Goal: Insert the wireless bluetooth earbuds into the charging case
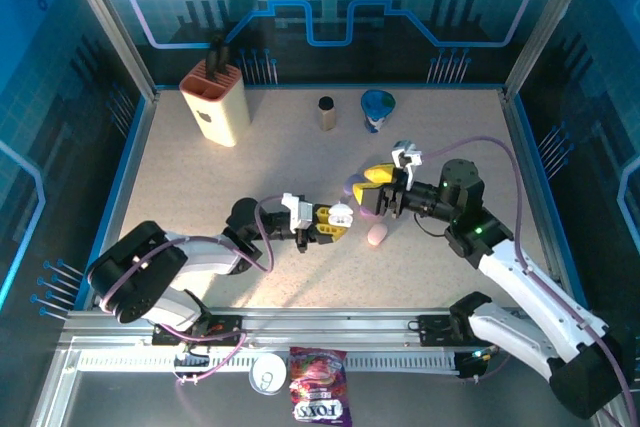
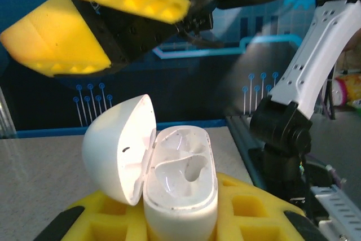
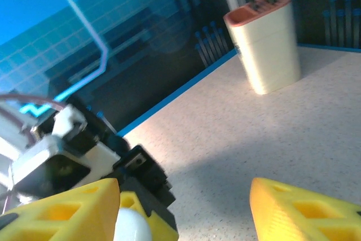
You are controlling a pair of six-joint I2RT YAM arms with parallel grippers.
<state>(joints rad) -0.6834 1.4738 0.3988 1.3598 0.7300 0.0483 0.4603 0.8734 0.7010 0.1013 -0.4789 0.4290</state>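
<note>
My left hand clamps the open case; my right hand, spread empty just above, could clip its lid.

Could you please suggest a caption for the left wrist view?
Left gripper holds the open white charging case, right gripper hovering open above.
</note>
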